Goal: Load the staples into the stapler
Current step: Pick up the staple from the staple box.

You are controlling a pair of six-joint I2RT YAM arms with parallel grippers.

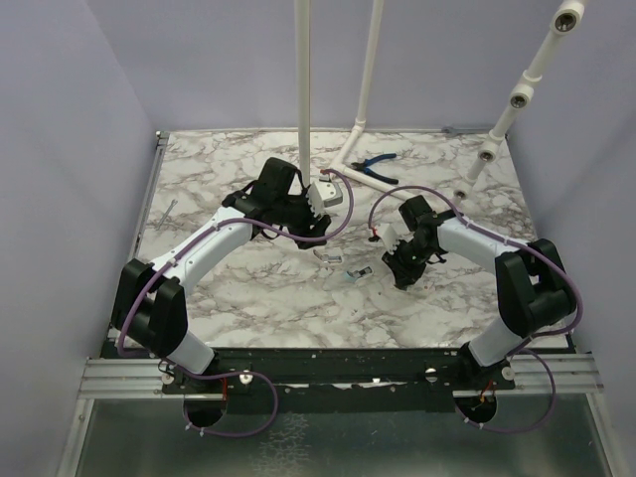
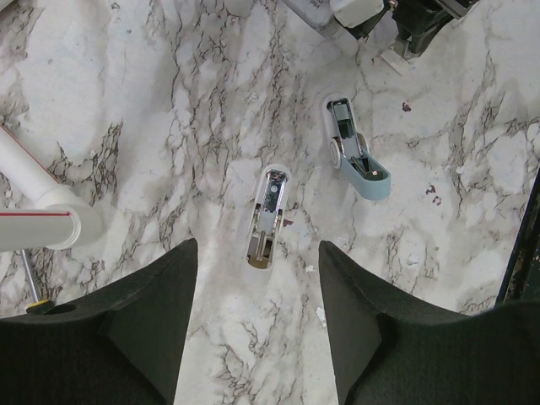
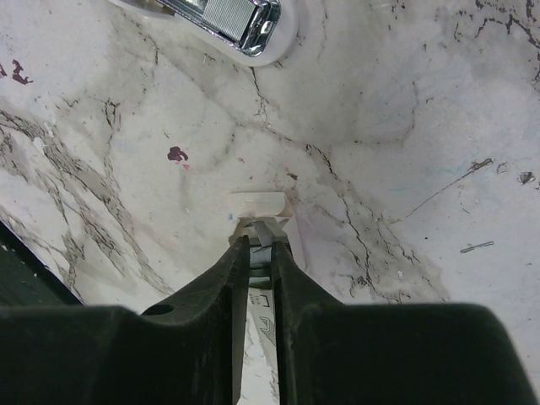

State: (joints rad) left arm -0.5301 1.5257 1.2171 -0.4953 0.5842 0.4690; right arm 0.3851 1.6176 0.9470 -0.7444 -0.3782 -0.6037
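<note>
Two small staplers lie hinged open on the marble table. One is pale blue-green with silvery insides, the other white with a metal channel; both show near the table middle [image 1: 338, 263]. My left gripper [image 2: 257, 246] [image 1: 316, 221] hangs open just behind the white stapler, holding nothing. My right gripper [image 3: 261, 253] [image 1: 400, 270] is low on the table to the right. Its fingers are pinched on a grey strip of staples [image 3: 264, 240] inside a small white box [image 3: 261, 205]. A chrome-lined stapler lies just beyond.
White pipes [image 1: 303, 99] rise from the back of the table, and one pipe end [image 2: 42, 221] lies to the left of my left gripper. Blue-handled pliers [image 1: 376, 167] rest at the back. A thin screwdriver [image 2: 29, 291] lies at the left. A dark rail [image 2: 523, 245] marks the near edge.
</note>
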